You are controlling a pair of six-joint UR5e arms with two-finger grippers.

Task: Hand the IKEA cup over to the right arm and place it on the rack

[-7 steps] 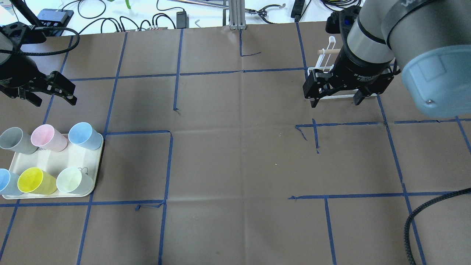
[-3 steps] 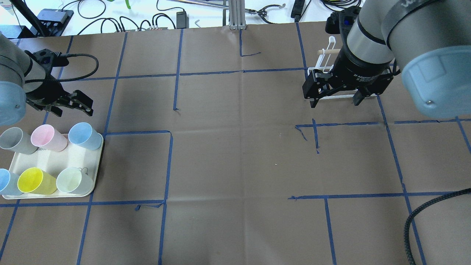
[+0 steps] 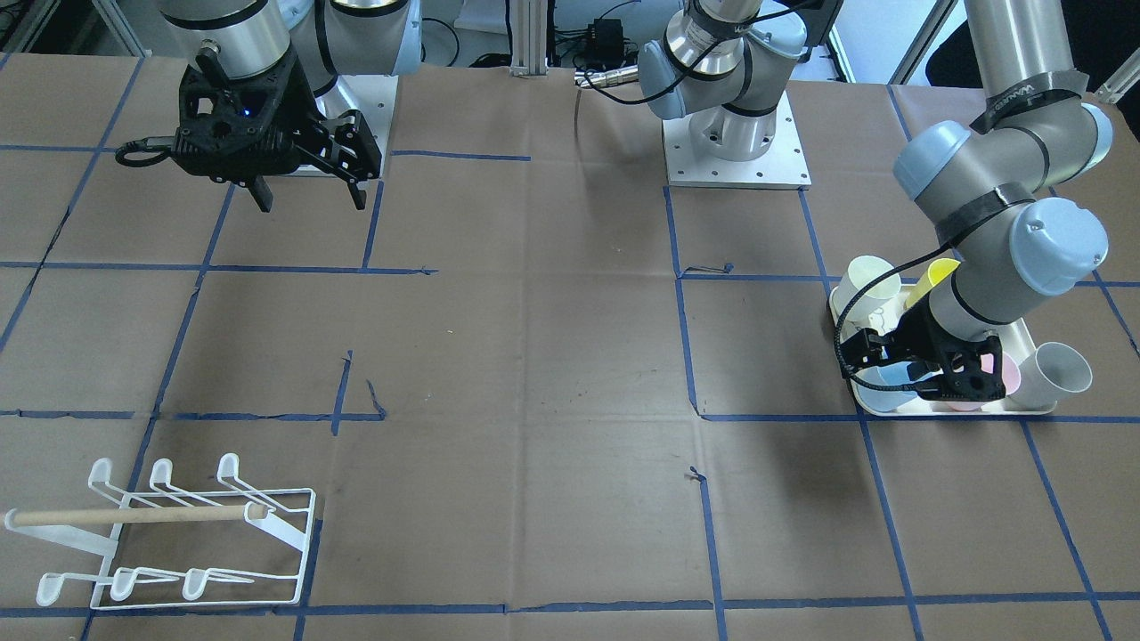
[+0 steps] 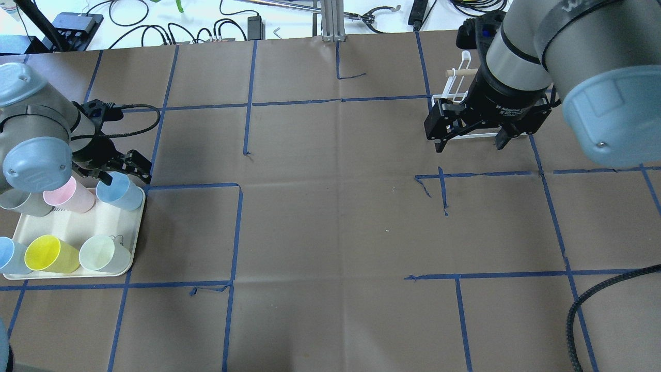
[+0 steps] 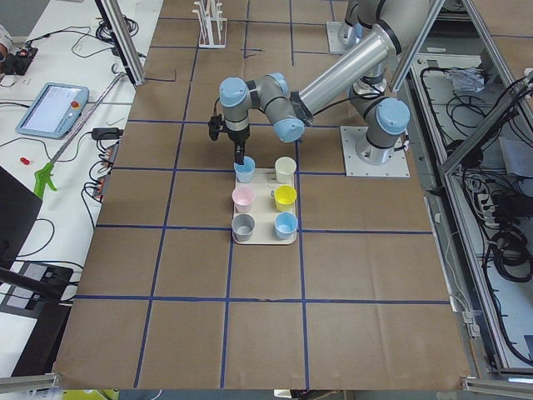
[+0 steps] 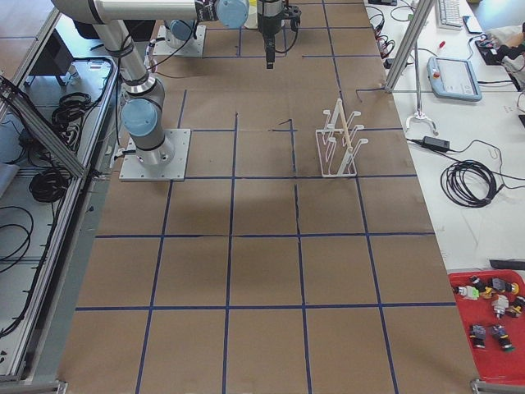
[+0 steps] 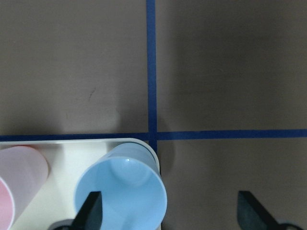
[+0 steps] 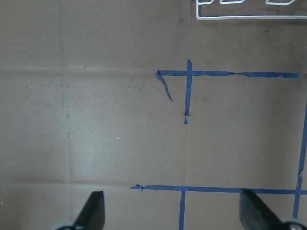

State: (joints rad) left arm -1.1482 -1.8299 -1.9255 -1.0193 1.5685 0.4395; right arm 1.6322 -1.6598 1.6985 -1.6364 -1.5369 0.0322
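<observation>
Left end effector (image 4: 125, 177): jaws wide apart, holding nothing. It hangs over the far right corner of the cream tray (image 4: 72, 227), right above the light blue cup (image 4: 120, 191). In the left wrist view one finger (image 7: 91, 207) shows over the cup's open mouth. The other finger (image 7: 250, 207) is out past the tray's edge, over bare table (image 4: 335, 232). Cannot tell whether the first finger touches the rim.

The light blue cup stands upright in that tray corner, beside the pink cup (image 4: 67, 194). Also on the tray: grey cup (image 4: 20, 201), yellow cup (image 4: 49, 254), pale green cup (image 4: 103, 253), and a second blue cup (image 4: 8, 256) at the view's edge.

Right end effector (image 4: 470, 145): jaws open, empty, pointing down at the table, well apart from the tray. The wrist view shows only brown paper and blue tape between its fingers (image 8: 93, 211).

Rack (image 3: 280, 532): stands on the table on the robot's right, wooden dowel (image 3: 134, 515) lying across it, no cup on its prongs.
</observation>
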